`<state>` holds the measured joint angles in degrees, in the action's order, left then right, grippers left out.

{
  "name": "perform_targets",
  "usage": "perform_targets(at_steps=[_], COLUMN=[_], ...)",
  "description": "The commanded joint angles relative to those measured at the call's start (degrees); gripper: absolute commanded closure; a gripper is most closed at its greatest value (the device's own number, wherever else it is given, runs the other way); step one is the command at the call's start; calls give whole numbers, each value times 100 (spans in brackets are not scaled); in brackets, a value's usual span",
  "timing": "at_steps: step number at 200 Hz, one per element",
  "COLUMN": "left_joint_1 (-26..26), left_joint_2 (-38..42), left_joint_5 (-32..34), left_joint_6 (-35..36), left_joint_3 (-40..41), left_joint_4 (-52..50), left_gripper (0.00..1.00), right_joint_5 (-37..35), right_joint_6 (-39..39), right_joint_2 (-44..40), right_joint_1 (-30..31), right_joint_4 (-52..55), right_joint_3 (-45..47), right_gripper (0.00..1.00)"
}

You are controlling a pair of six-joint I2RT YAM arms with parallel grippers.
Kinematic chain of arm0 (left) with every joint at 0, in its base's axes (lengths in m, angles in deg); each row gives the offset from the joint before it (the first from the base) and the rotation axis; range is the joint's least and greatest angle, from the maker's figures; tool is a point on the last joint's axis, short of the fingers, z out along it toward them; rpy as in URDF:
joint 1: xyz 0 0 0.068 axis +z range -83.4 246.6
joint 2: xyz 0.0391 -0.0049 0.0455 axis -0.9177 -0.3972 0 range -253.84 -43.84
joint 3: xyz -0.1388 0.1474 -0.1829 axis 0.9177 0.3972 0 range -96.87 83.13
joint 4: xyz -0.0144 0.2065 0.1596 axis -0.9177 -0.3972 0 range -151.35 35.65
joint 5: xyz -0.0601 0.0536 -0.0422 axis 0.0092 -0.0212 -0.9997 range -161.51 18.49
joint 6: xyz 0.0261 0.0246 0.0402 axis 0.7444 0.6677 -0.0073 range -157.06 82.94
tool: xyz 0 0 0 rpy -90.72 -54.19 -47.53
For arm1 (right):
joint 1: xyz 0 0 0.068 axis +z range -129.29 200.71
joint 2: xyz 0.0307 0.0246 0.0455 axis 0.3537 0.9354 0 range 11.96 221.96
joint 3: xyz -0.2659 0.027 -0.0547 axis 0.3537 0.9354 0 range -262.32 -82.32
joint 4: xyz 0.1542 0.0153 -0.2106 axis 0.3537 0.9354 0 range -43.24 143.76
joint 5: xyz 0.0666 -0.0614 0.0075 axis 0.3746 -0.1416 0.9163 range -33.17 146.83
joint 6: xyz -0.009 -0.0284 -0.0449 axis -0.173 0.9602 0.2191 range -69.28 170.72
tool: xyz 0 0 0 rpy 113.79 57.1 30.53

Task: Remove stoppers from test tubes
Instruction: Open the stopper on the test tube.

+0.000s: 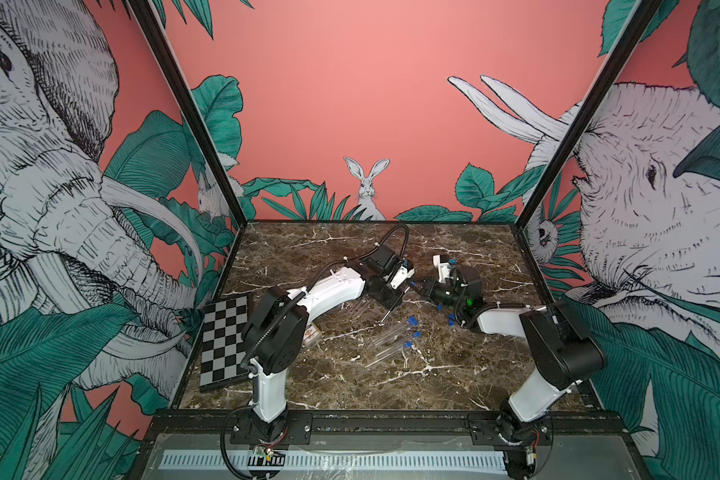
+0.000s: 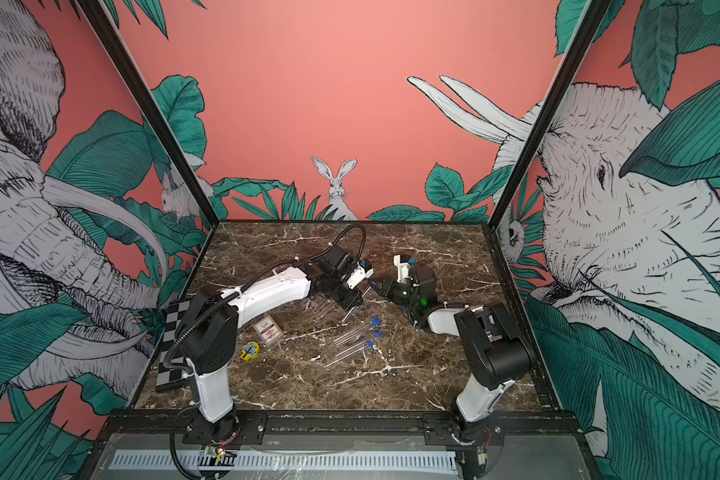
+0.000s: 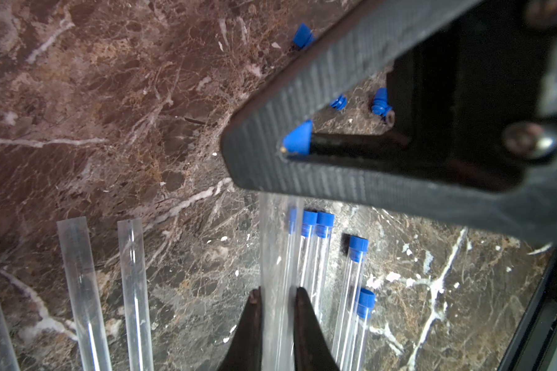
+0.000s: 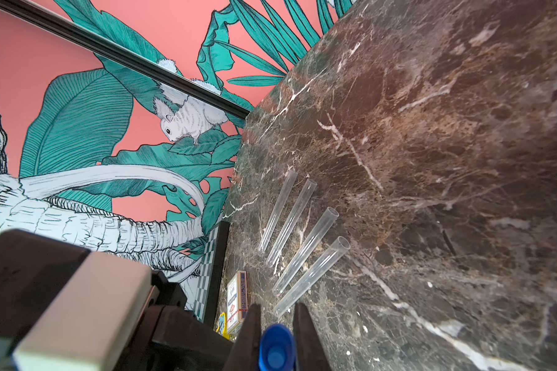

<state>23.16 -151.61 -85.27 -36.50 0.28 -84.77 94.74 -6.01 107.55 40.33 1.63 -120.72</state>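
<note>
Pointing stopper (image 4: 276, 348) into right jaws: tube (image 3: 278, 250)

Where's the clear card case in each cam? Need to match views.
In a top view: flat clear rectangular card case, partly hidden by the left arm.
In a top view: fully visible beside that arm.
Left wrist: not in it.
Right wrist: next to the black-and-white checkerboard.
Landmark: that checkerboard, near it in all three.

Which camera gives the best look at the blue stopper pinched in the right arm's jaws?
The right wrist view: the stopper sits close up between the right arm's jaws, hollow end facing the lens. The left wrist view shows only its tapered side. In a top view it is a tiny blue speck.
</note>
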Motion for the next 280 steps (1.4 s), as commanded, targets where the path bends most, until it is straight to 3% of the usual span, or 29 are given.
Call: perform_targets(at_steps=[1, 124, 149, 191, 280], left_joint_1=[134, 159, 161, 172, 169], left_joint_2=[168, 181, 220, 222, 303], left_joint_5=[391, 548, 583, 638, 593], left_joint_6=[-7, 98, 103, 152, 189], left_joint_3=[264, 374, 401, 418, 541], left_joint_4=[-599, -646, -641, -660, -618], left_gripper=[99, 100, 100, 100, 100], right_joint_5=[-353, -267, -282, -494, -449], right_joint_6=[-7, -382, -1, 909, 120], right_joint_2=[-332, -303, -336, -1118, -791], right_joint_1=[-160, -217, -218, -211, -265], right_joint_4=[-590, -1266, -602, 816, -430], right_joint_3=[27, 86, -8, -158, -44], right_gripper=[96, 95, 96, 95, 94])
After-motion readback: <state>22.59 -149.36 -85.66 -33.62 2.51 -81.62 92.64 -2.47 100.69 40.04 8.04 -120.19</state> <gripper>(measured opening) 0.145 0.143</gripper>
